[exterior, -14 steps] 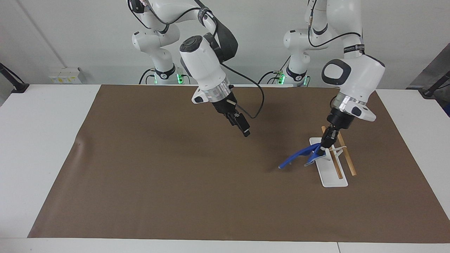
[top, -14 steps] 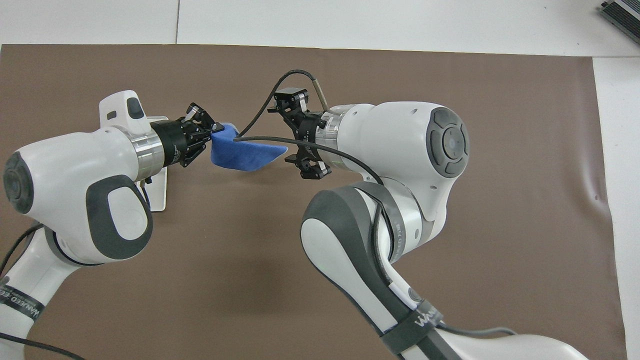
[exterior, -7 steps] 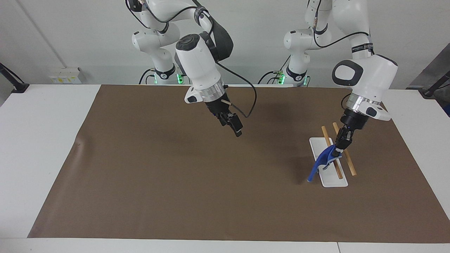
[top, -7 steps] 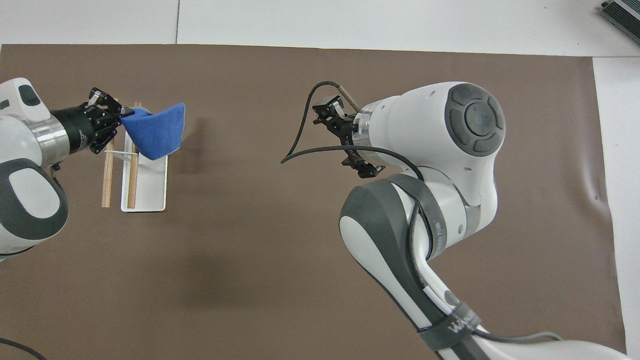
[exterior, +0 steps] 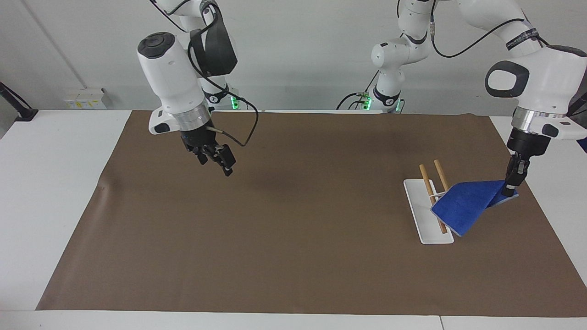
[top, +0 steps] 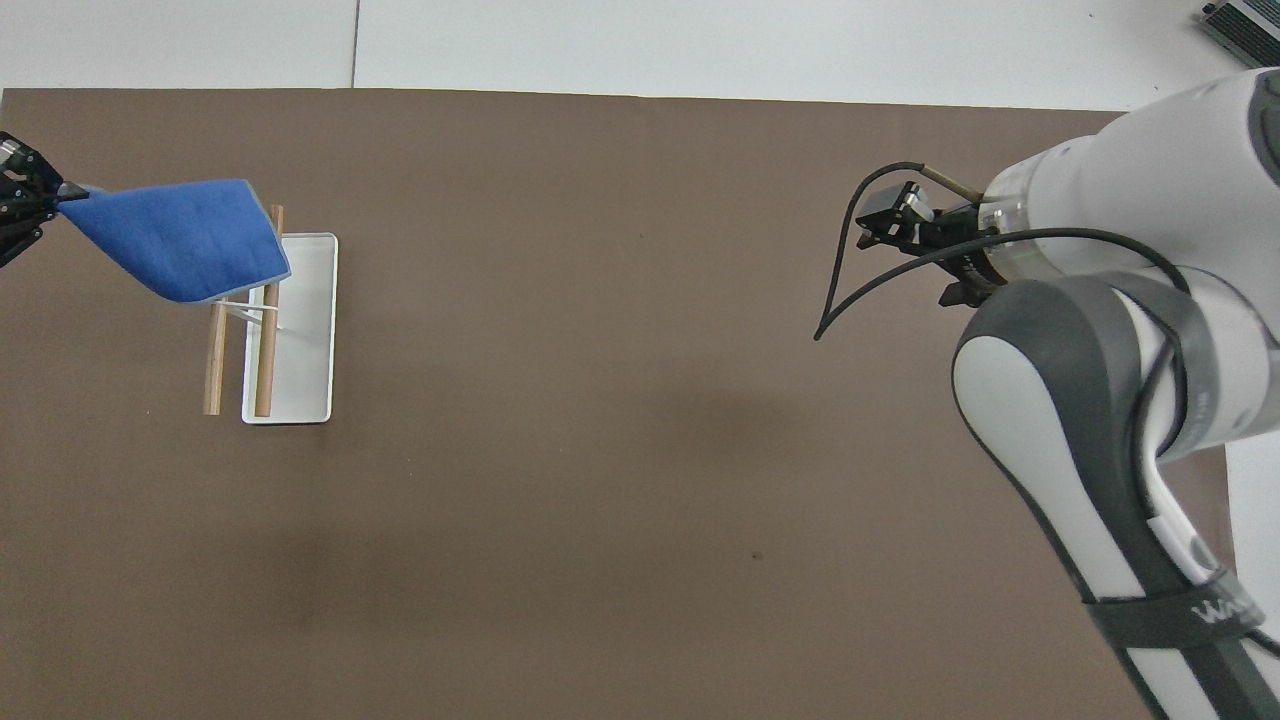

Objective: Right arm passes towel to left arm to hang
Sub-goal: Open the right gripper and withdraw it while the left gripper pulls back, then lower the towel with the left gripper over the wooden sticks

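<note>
One white table (exterior: 55,192) carries one matte brown mat (exterior: 275,238), a smooth rectangle covering most of its top. Two white jointed arms come in over it. The right arm (exterior: 172,80), with its looping black cable, now hangs over the mat toward its own end of the table, having drawn back from the middle where it stood a second ago; the right end effector (exterior: 220,162) is spread wide and holds nothing. The left arm (exterior: 534,87) has swung outward to its end of the table. The left end effector (exterior: 510,185) is pinched closed on one corner of the single towel (exterior: 463,204), a soft bright blue cloth with a thin pale edge. The towel now spreads out flat and slanted in the air, where earlier it trailed as a narrow curl; its lower part overlaps the rack. There is one rack (exterior: 429,213), a flat white rectangular tray with rounded corners carrying two parallel round wooden bars (top: 240,350) on thin white supports. In the overhead view the towel's lower edge lies over the farther ends of both bars.
</note>
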{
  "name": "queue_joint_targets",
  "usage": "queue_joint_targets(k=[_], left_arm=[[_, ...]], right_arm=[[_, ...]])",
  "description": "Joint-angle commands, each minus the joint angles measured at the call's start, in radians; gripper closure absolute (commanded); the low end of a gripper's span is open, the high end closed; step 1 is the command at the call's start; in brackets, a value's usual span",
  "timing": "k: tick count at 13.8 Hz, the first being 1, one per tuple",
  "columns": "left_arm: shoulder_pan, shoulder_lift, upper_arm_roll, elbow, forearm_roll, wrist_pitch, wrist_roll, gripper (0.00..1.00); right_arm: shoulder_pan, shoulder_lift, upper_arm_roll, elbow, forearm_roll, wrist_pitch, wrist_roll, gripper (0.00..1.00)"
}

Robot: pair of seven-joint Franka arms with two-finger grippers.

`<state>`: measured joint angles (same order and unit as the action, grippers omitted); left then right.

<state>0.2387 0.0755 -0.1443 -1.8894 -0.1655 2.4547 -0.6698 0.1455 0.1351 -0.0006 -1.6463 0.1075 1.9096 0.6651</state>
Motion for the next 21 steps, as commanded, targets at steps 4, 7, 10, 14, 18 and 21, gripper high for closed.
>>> queue_joint_targets(k=[4,7,10,14,18,21], left_arm=[[-0.024,0.050,0.005,-0.001,0.037,0.003,0.034,1.00],[-0.016,0.072,0.005,-0.001,0.037,0.038,0.058,1.00],[-0.025,0.079,0.005,-0.017,0.037,0.047,0.056,1.00],[-0.054,0.047,0.003,-0.117,0.037,0.043,0.058,1.00],[-0.081,0.055,0.003,-0.070,0.035,-0.003,0.047,1.00],[-0.070,0.099,0.003,0.096,0.034,-0.167,0.047,1.00]], right_arm=[[-0.128,-0.048,0.013,-0.102,-0.025,0.009,-0.233,0.00],[-0.142,-0.042,0.014,-0.090,-0.179,0.011,-0.333,0.00],[-0.141,-0.038,0.013,-0.061,-0.216,-0.004,-0.348,0.00],[-0.144,-0.066,0.013,-0.027,-0.206,-0.061,-0.351,0.00],[-0.135,-0.115,0.021,-0.026,-0.203,-0.116,-0.351,0.00],[-0.138,-0.124,0.019,0.023,-0.203,-0.194,-0.363,0.00]])
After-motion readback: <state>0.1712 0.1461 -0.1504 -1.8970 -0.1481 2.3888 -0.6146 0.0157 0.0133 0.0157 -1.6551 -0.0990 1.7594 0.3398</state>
